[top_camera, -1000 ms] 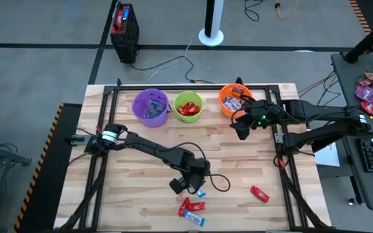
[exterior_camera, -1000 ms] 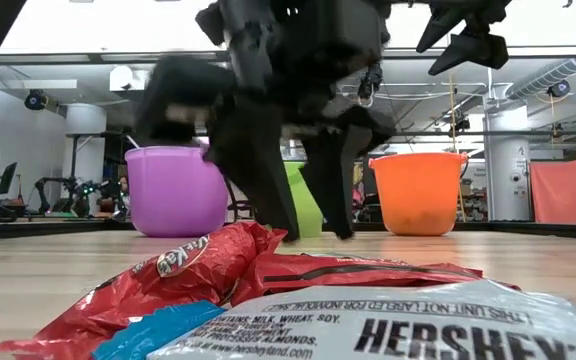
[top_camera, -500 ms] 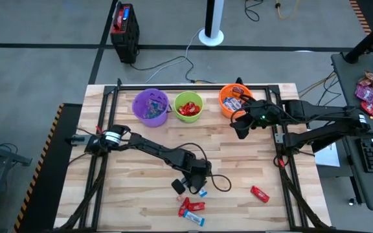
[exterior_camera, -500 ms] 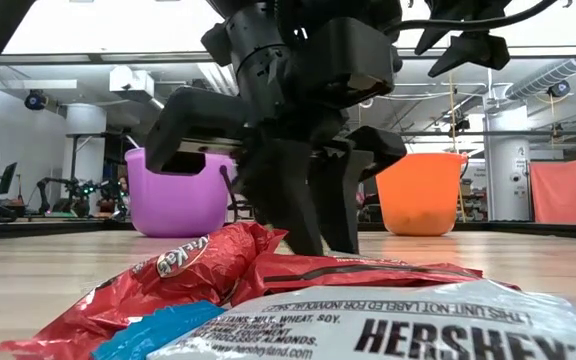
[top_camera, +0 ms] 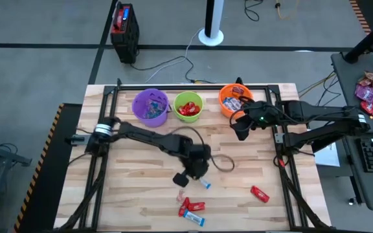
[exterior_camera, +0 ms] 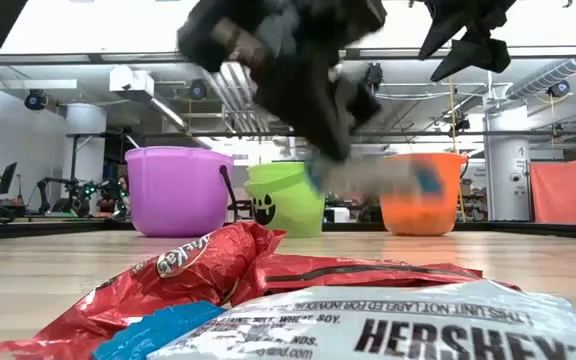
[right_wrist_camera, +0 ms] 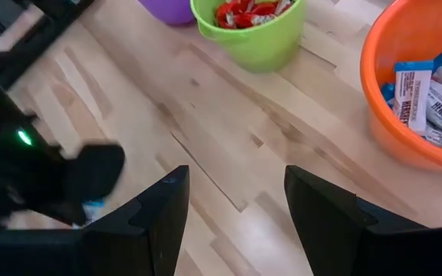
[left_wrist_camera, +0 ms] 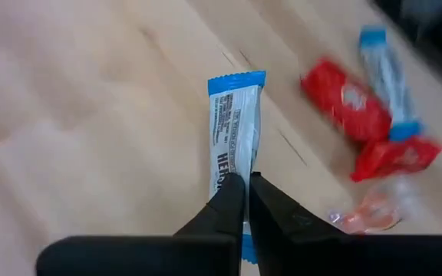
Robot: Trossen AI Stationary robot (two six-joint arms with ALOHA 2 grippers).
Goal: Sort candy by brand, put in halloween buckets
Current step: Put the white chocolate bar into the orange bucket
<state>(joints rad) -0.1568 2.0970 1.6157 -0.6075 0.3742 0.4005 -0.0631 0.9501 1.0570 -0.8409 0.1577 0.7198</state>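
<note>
The left pincer point(left_wrist_camera: 245, 188) pinches a blue-and-white bar point(left_wrist_camera: 234, 130), lifted above the desk point(top_camera: 135, 200) near the loose red candy point(top_camera: 194, 206). The right pincer point(right_wrist_camera: 235, 201), fingers spread, hovers beside the orange bucket point(top_camera: 225, 103), which holds more bars.

Three pails in a row at desk's far edge. Purple bucket point(top_camera: 151, 107): upright, teal/clear twisted pcs inside. Lime green bucket point(top_camera: 188, 107): just beside purple, upright, red wrappers inside, black face print visible in low view. Orange bucket point(top_camera: 233, 100): next beside green, upright, blue-and-white bars inside.

Blue-and-white bar point(left_wrist_camera: 234, 130): off the desk, pinched at one end by closed left tool point(left_wrist_camera: 245, 201), well in front of green bucket, hanging free.

Loose pile point(top_camera: 191, 210) further in front of green bucket: red wrappers, one blue-and-white bar, touching. Small pale-pink pc point(top_camera: 181, 196) just beside pile. Lone red wrapper point(top_camera: 259, 193) in front of orange bucket, well apart from pile.
</note>
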